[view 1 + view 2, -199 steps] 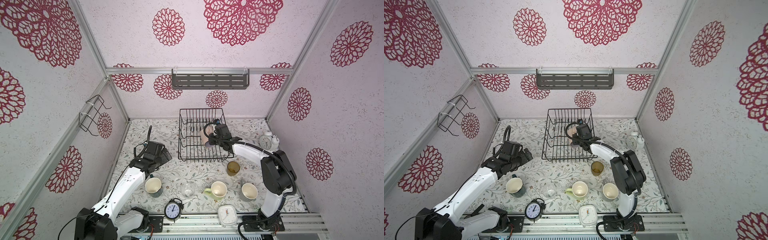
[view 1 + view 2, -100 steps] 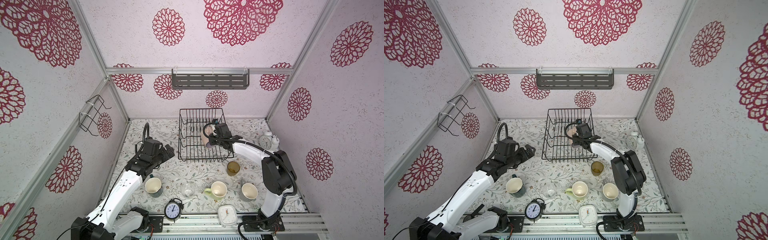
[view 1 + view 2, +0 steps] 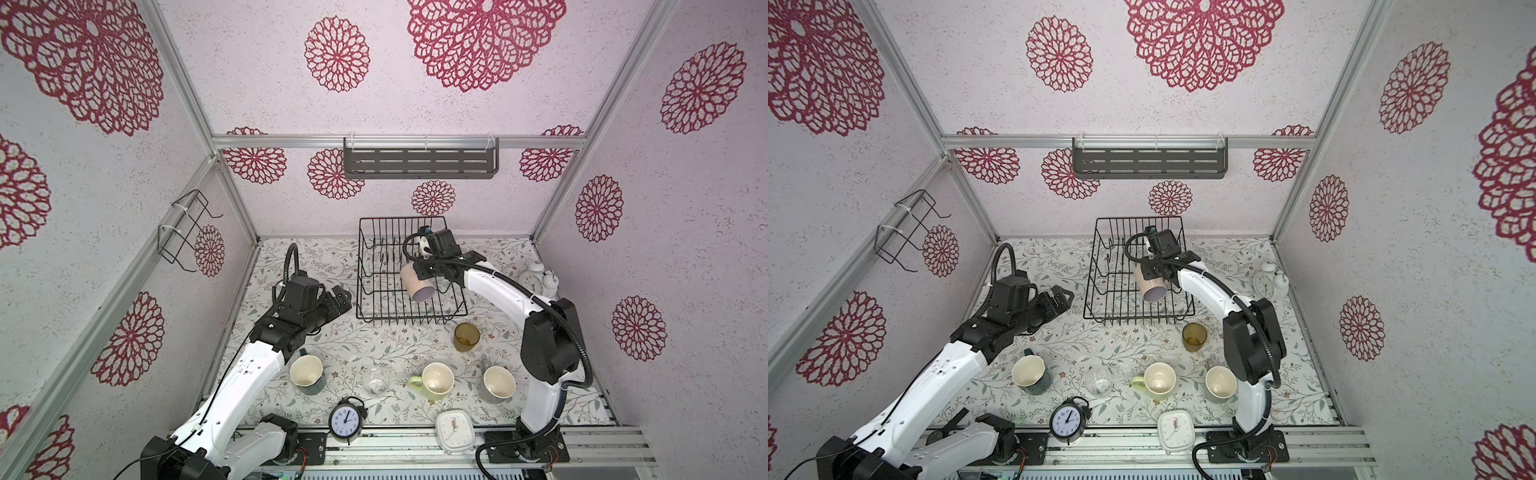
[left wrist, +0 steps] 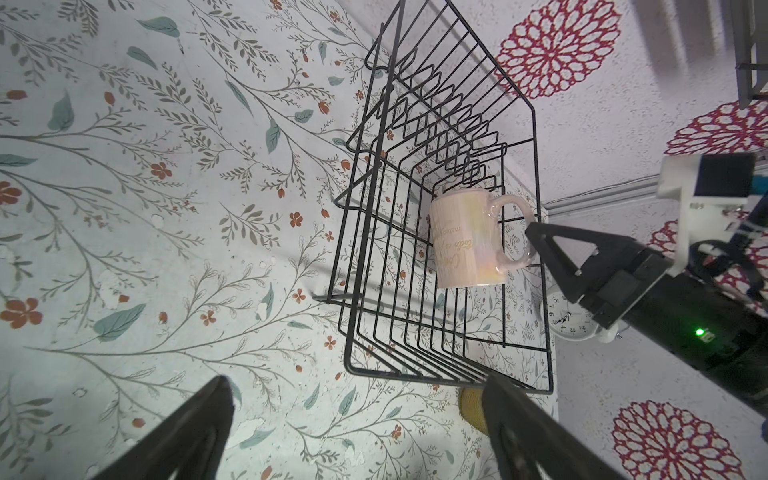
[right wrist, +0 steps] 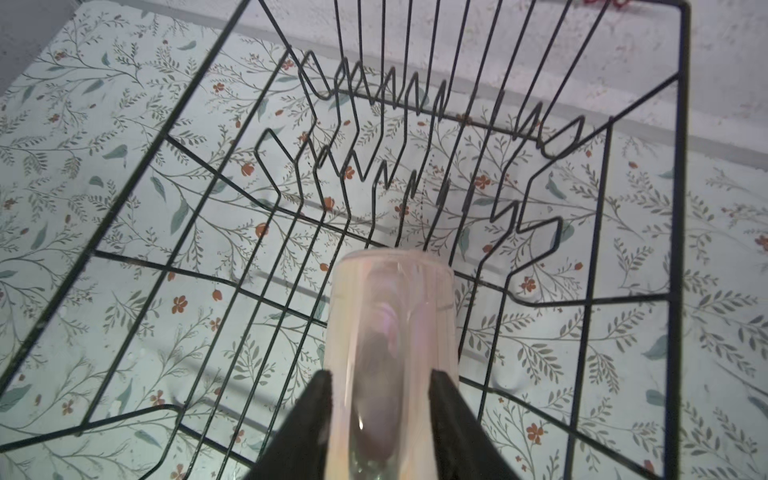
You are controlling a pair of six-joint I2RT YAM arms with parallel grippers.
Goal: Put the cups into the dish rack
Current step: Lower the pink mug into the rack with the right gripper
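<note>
One change: left gripper [image 3: 341,297] now nearer the dish rack [image 3: 360,270].

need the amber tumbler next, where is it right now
In both top views the amber tumbler stands upright right of centre, just in front of the near right corner of the dish rack, beyond the yellow-green mug.

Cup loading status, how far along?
Done: nothing clearly released. In hand: pale pink mug tilted inside the dish rack, right gripper at its handle, grip unclear. Remaining: amber tumbler, dark teal mug, clear glass, yellow-green mug, grey mug on the table; left gripper open, empty.
</note>
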